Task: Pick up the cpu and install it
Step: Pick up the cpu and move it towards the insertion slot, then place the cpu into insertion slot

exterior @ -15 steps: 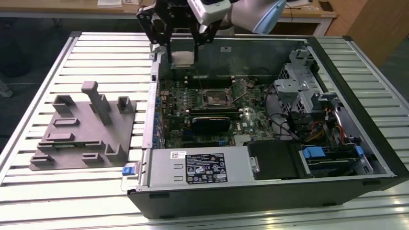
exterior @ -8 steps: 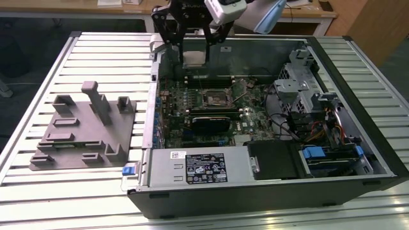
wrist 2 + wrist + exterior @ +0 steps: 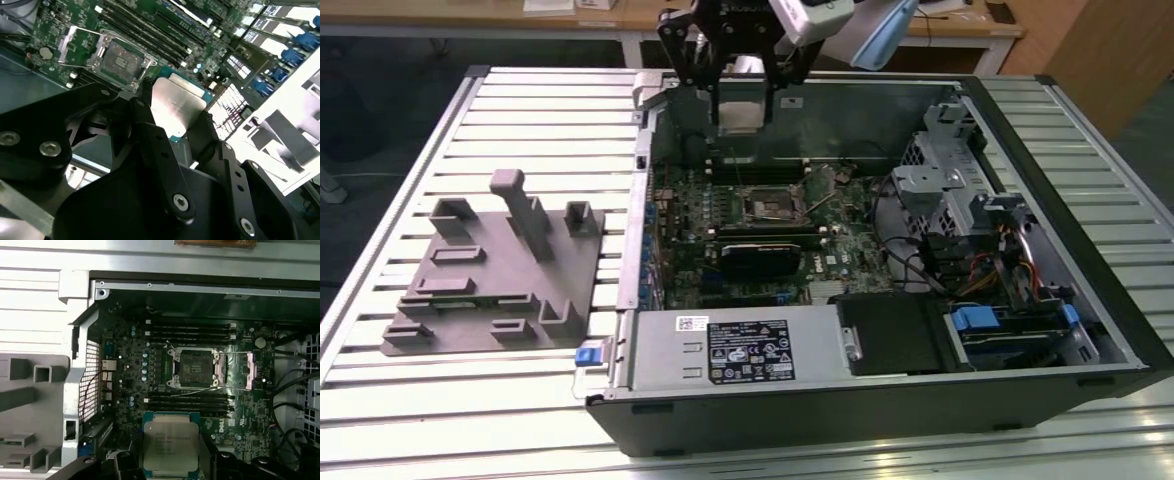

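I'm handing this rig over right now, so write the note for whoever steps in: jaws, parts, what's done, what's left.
Jaws: shut on the chip, gripping two opposite edges.
Chip: held in the air above the open computer case.
Socket: on the motherboard, open and empty.
Done: chip picked up.
Left: chip not yet seated in the socket.

The cpu (image 3: 171, 447) is a flat square chip, silver-grey top, green rim. The gripper (image 3: 172, 120) clamps its opposite edges, holding it above the motherboard (image 3: 125, 390), apart from the socket (image 3: 195, 367).
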Controlling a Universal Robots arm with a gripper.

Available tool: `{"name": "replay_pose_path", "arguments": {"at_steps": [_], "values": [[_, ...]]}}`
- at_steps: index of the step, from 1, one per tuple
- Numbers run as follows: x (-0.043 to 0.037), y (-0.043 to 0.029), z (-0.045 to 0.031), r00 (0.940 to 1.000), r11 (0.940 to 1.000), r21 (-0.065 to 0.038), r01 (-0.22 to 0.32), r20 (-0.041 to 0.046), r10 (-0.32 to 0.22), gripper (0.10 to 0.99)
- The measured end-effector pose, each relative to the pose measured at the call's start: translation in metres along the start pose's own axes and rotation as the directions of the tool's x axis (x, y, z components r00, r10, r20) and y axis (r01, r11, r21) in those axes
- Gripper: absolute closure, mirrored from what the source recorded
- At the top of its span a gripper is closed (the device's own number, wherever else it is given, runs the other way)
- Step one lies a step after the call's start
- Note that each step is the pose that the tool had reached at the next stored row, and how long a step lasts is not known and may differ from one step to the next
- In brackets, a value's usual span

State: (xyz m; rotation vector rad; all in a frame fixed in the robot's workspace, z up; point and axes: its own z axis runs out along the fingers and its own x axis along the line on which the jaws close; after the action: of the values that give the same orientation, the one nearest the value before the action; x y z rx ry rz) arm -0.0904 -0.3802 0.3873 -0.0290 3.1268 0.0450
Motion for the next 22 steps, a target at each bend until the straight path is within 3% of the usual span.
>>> {"name": "replay_pose_path", "arguments": {"at_steps": [5,17,22], "values": [[-0.012,0.0051,0.0012,1.0,1.0,0.0,0.0,0.0,0.0,0.553],[-0.0533,0.0114,0.0039,1.0,1.0,0.0,0.0,0.0,0.0,0.553],[-0.0597,0.0113,0.0044,1.0,1.0,0.0,-0.001,0.0001,0.001,0.553]]}}
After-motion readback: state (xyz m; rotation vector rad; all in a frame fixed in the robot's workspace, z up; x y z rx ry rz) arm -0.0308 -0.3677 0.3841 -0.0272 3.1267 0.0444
